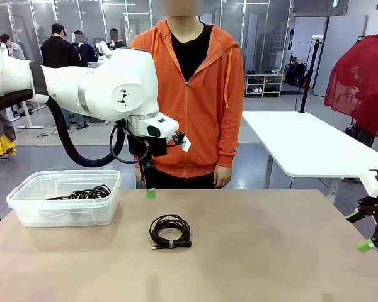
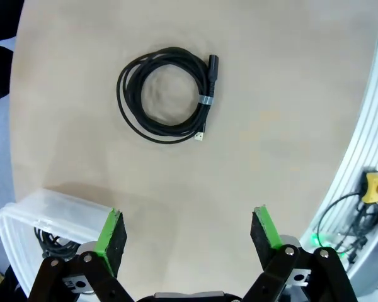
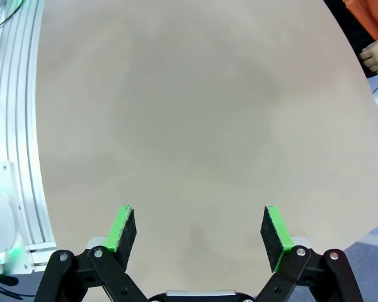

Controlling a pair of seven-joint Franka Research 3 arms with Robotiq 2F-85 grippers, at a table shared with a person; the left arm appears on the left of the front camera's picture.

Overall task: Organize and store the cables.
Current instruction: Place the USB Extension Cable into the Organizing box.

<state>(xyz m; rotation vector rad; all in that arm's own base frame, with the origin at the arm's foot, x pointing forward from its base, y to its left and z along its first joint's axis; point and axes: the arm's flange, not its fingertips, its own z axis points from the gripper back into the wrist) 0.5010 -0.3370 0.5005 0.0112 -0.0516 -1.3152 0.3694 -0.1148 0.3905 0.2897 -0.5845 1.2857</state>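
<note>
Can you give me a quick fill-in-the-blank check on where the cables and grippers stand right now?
1. The coiled black cable lies on the ____, apart from both grippers.
2. The clear plastic bin already holds at least one black ____.
3. The left gripper hangs above the table with its jaws ____.
4. The person in the ____ hoodie stands at the far side of the table.

Missing words: table; cable; open; orange

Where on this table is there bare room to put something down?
Most of the table is bare: everything right of the coiled cable, toward the right gripper. It's crowded at the left, around the clear bin and left gripper.
</note>
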